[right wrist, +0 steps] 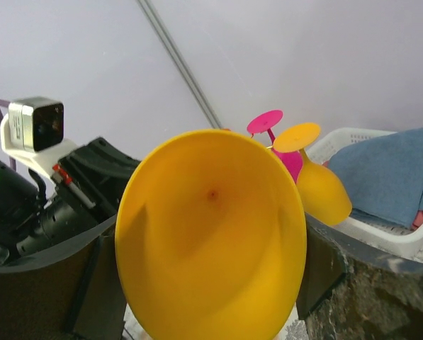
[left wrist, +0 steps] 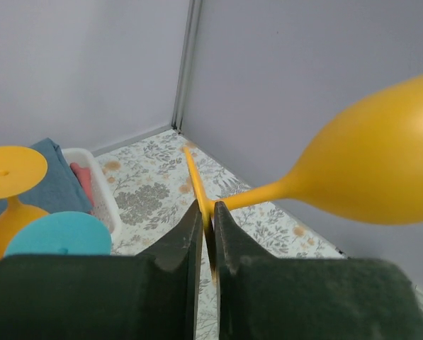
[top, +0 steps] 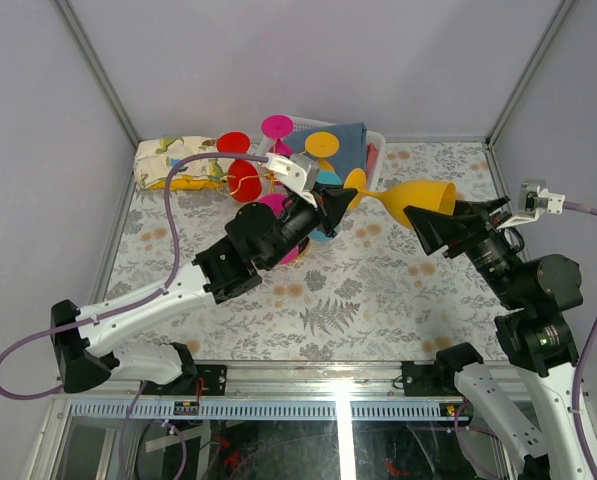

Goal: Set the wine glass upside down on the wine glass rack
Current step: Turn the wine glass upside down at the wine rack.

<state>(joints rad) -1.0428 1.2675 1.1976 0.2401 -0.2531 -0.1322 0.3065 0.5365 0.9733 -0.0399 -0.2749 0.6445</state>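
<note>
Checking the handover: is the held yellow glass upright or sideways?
Sideways: the yellow glass lies level, its foot pinched in the left pincer.

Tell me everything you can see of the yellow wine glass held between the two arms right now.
The yellow plastic-looking wine glass is opaque, with a rounded bowl, a thin stem and a flat round foot. It lies roughly horizontal in the air above the floral-patterned table, touching no surface. The right tool grips the bowl near its open mouth, which faces that wrist camera. The left tool is pinched on the foot's edge. The glass looks empty and undamaged.
</note>
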